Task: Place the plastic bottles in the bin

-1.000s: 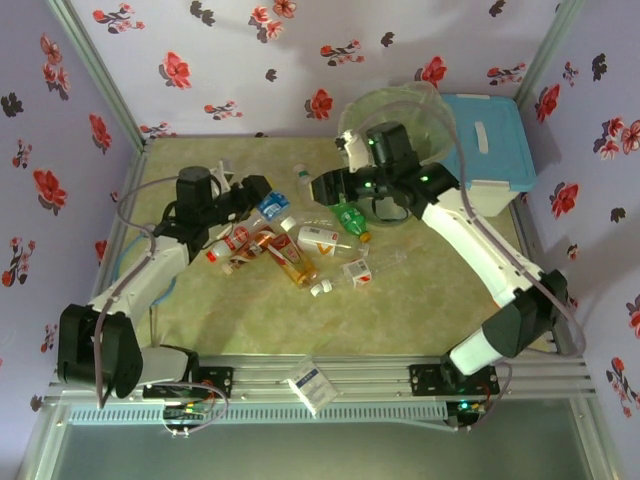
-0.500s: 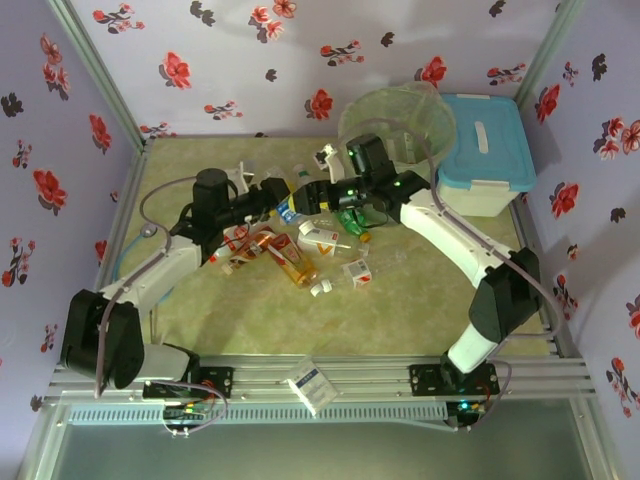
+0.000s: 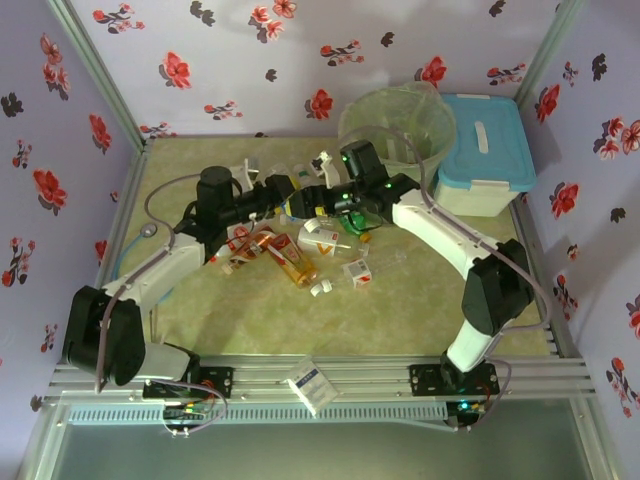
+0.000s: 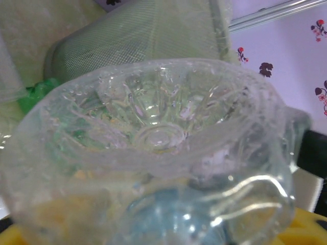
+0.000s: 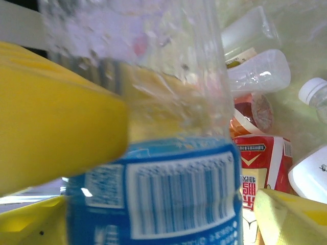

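Flowered lilac walls enclose the pale green counter (image 3: 400, 310). Above its middle, at the centre of the overhead view, a clear blue-labelled bottle (image 3: 297, 205) hangs between both arms. The left fingers (image 4: 309, 229) clamp it near its ribbed base, and the right fingers (image 5: 56, 127) stand wide on either side of its barcoded label. Other bottles (image 3: 290, 255) lie heaped just below. The bin (image 3: 420, 105) stands at upper right.

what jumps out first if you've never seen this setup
The two arms meet mid-table over a blue-labelled bottle: the left gripper grips it while the right gripper is open around it. Nearer the arm bases lies a heap of bottles with red and orange labels. The round bin stands at the back right beside a blue-lidded cooler box.
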